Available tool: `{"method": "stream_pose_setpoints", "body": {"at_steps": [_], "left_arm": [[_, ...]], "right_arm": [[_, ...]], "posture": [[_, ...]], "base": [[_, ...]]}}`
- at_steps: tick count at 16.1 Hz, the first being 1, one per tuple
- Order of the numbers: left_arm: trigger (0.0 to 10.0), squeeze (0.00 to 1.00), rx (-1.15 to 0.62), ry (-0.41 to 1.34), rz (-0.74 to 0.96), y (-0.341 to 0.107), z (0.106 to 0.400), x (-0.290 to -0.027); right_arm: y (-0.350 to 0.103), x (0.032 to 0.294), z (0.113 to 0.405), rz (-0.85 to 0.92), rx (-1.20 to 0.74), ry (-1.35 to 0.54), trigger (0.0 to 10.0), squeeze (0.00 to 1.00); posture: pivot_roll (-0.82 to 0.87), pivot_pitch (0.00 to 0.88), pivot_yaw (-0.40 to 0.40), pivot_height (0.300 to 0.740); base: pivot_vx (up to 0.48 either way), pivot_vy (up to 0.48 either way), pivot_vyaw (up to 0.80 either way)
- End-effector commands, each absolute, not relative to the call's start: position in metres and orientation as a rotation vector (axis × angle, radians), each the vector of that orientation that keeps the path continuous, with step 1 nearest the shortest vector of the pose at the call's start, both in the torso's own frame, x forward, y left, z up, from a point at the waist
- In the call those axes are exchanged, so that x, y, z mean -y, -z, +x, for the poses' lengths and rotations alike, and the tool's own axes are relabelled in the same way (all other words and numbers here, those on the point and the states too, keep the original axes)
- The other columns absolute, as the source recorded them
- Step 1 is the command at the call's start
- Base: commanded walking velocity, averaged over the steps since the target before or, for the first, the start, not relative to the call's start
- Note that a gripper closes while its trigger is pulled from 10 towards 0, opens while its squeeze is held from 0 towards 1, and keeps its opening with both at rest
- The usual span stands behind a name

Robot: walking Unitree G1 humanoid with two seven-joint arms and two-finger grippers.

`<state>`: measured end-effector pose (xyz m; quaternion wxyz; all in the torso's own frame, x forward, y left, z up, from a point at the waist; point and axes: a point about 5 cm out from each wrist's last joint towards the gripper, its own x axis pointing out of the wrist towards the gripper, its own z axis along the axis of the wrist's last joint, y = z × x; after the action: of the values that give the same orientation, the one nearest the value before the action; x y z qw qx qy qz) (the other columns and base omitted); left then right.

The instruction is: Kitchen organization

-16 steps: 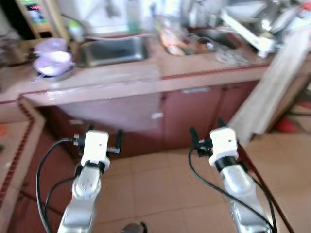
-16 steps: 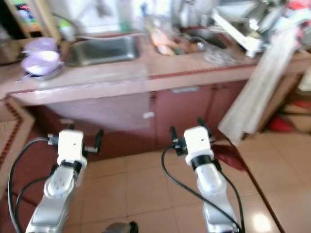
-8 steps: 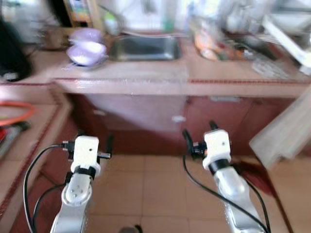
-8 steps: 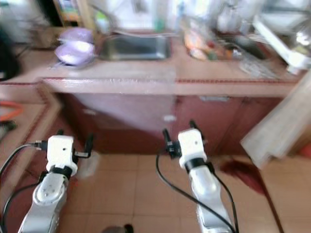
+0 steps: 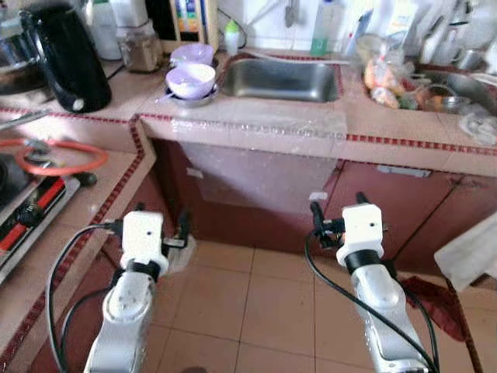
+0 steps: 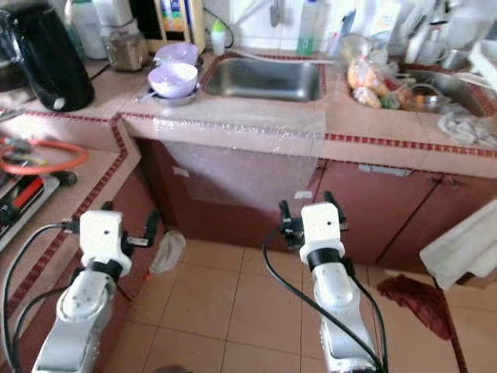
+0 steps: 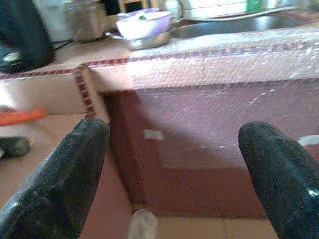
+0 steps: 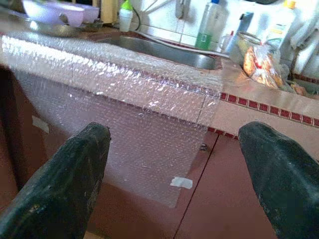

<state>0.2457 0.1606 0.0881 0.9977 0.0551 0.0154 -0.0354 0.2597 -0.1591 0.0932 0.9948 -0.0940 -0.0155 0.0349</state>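
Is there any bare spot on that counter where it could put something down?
The pink tiled counter is bare between the black kettle and the stacked lavender bowls. The bubble-wrap-covered front edge before the steel sink is also free. Right of the sink, bagged produce and bottles crowd it.

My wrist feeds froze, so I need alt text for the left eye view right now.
Both arms are raised before a tiled counter, the left gripper and right gripper open and empty. A steel sink sits ahead with bubble wrap hanging below it, purple bowls and a black kettle to its left.
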Motion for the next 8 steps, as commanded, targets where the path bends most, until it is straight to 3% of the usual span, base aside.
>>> {"method": "stream_pose_setpoints", "body": {"at_steps": [1,7,8], "left_arm": [[10.0,0.0,-0.017,0.064,0.117,-0.0939,0.2481,-0.1636],[10.0,0.0,-0.017,0.079,0.098,-0.0922,0.2476,-0.156],[10.0,0.0,-0.018,0.09,0.097,-0.0931,0.2495,-0.1544]], "right_arm": [[-0.0945,0.1601,0.2611,-0.168,0.029,-0.062,10.0,0.0],[-0.0868,0.1574,0.255,-0.147,0.0,-0.065,10.0,0.0],[-0.0887,0.1556,0.2564,-0.153,0.011,-0.076,10.0,0.0]], "posture": [[0.02,0.0,0.03,0.74],[0.02,0.0,0.031,0.74],[0.02,0.0,0.029,0.74]], "base": [[0.379,0.266,0.0],[0.384,0.286,0.0],[0.465,0.0,0.0]]}}
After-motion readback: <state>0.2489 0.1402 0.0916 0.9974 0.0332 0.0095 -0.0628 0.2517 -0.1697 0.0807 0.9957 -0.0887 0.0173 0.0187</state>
